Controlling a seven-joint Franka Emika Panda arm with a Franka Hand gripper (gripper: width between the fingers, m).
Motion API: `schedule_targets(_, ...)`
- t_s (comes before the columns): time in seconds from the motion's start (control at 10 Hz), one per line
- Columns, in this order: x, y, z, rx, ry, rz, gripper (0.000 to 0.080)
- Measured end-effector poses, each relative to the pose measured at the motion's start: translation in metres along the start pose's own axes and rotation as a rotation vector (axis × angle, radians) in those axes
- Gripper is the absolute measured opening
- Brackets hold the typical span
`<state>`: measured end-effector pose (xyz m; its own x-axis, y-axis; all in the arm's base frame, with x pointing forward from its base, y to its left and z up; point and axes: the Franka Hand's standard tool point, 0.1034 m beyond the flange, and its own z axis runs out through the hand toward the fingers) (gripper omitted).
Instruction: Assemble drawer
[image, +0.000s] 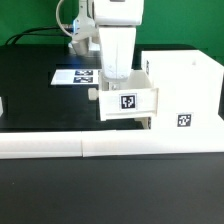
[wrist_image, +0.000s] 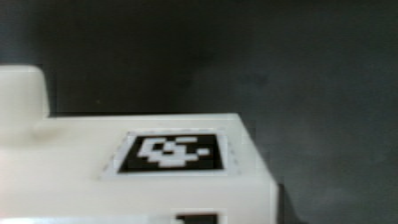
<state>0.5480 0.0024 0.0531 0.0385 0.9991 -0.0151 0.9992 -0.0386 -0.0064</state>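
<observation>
The white gripper (image: 114, 80) comes straight down onto the top of the small white drawer box (image: 127, 101), which carries a black marker tag on its front. The jaws look closed on the box's upper wall; the fingertips are hidden. The box sits against the open side of the large white drawer housing (image: 185, 85) at the exterior view's right. In the wrist view the box (wrist_image: 107, 180) with its tag fills the lower part, very close, and the fingers do not show.
The marker board (image: 76, 75) lies flat on the black table behind the arm. A long white rail (image: 60, 147) runs along the table's front edge. A white piece (image: 2, 105) shows at the exterior view's left edge.
</observation>
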Motion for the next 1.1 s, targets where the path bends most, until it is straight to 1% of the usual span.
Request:
schedule_targets(0.2,0.0034,0.0002,-0.0012,-0.002,-0.003,-0.014,0.0042)
schedule_targets(0.4,0.0014,0.0000,-0.0009,0.004,-0.003,-0.010,0.0042)
schedule_targets(1.0,0.0015,0.0005,-0.0004,-0.001,-0.002,-0.008,0.0042)
schedule_targets(1.1,0.0053,0.0015,-0.0010,-0.004,-0.001,-0.015,0.0042)
